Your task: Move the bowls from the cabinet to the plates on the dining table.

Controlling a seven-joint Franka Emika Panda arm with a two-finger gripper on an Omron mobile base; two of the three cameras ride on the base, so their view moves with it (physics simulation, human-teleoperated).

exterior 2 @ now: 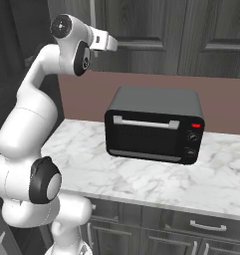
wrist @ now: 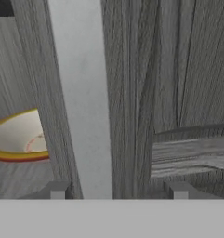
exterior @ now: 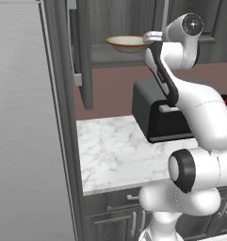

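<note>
The tool is raised to the dark grey wood-grain wall cabinet, its two small dark fingertips standing apart with nothing showing between them but a silver bar handle and the cabinet's woodwork. In the hand view, a long silver vertical bar handle runs up from between the two fingertips, right in front of the tool. The wide shallow cream bowl with a tan-brown rim lies to the left of that handle, partly hidden behind it and the door edge. Whether the fingertips touch the handle or the door cannot be told.

In the left base view, the same cream bowl sits on the open cabinet's shelf, just beside the arm's wrist. Below the tool, well apart from it, a black boxy toaster oven with a silver bar handle stands on the white grey-veined marble table over dark drawers. A tall grey fridge side stands at the far left.
</note>
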